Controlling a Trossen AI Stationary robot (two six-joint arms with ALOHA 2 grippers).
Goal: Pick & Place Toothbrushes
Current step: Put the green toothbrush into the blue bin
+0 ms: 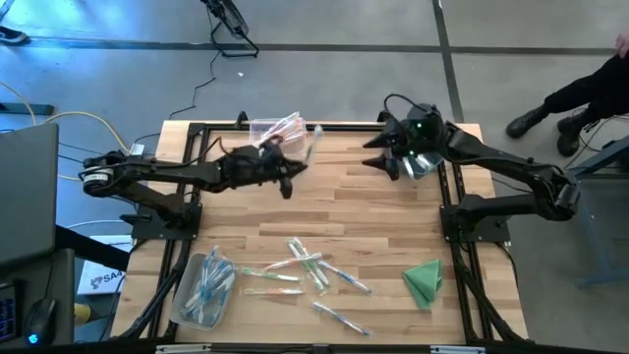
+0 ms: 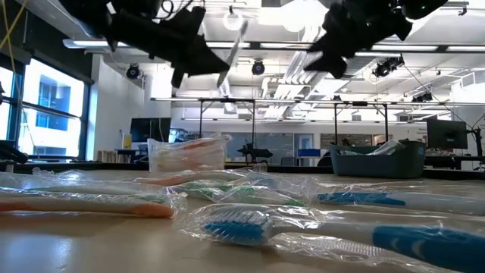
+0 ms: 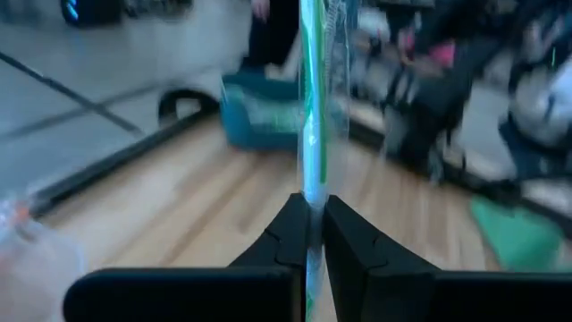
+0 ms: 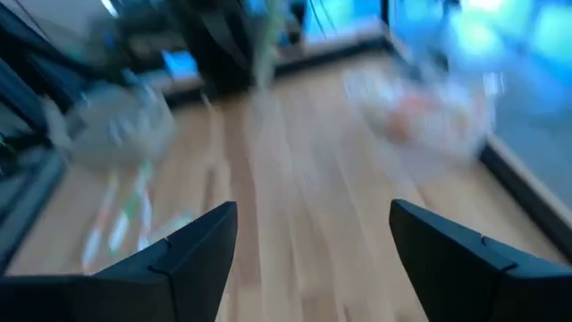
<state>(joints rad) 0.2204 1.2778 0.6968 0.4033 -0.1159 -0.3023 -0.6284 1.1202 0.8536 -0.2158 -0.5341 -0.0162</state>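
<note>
1. Over on the left, your left gripper point(image 1: 286, 182) is hanging above the far half of the table point(image 1: 373, 226), fingers clenched on one green wrapped toothbrush point(image 1: 313, 146). The left wrist view is showing the stick pinched right between the pads and poking out past them toward the bins at the back.
2. Just behind that arm, a clear bin point(image 1: 278, 130) at the far edge is already holding some pink-orange brushes, so I'm guessing part of the sorting is behind you.
3. Down at the near left corner, another clear bin point(image 1: 203, 287) is sitting with blue brushes in it.
4. In the middle near side, a loose scatter of toothbrushes point(image 1: 313, 270) is lying on the wood, so there's a fair bit left to go, I'd say.
5. Further right, a folded green cloth point(image 1: 425, 280) is sitting near the front edge, not part of the job.
6. On the far right side, your right gripper point(image 1: 385, 162) is hovering high over the table, fingers spread wide and holding nothing, next to a blue-grey bin point(image 1: 425, 162) with a few brushes inside.
</note>
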